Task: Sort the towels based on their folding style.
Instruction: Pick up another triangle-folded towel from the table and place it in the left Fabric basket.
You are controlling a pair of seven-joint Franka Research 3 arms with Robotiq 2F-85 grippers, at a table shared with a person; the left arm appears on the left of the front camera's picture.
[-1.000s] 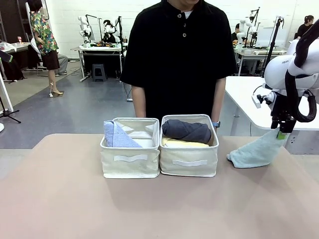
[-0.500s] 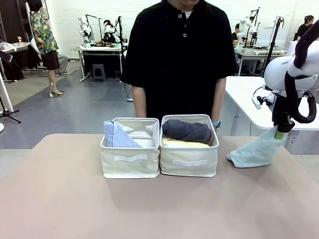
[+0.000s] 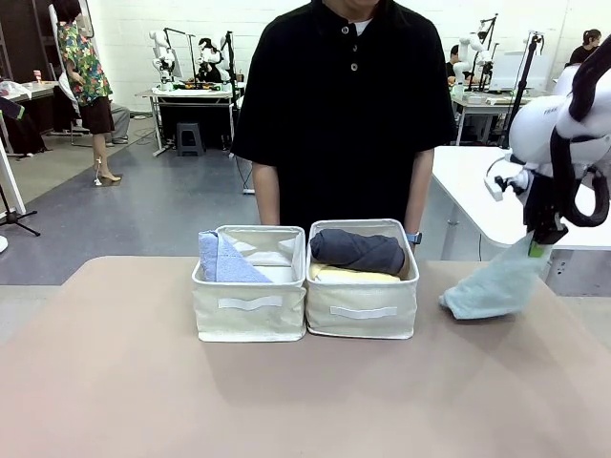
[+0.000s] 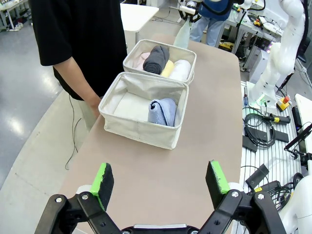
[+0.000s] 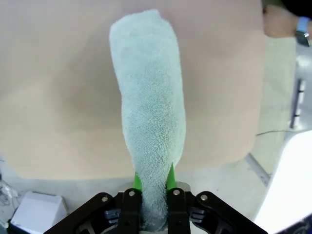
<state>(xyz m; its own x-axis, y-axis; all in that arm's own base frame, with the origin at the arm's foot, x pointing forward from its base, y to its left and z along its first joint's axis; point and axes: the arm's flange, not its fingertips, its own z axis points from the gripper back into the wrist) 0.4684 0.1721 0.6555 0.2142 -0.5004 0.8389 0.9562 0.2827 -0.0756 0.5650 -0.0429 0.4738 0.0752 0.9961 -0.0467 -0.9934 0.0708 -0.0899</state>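
The right hand pinches the tip of the pale teal terry towel, whose lower end rests on the beige worktop's right side, right of two cream fabric baskets. The left hand stands spread.

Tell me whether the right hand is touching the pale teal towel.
Touching. The right wrist view shows the right hand shut on the pale teal towel, its end squeezed between the green pads.

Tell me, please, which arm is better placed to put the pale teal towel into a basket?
Right. The right tool is shut on the pale teal towel, which hangs down just right of the baskets. The left tool is open and empty, far from that towel.
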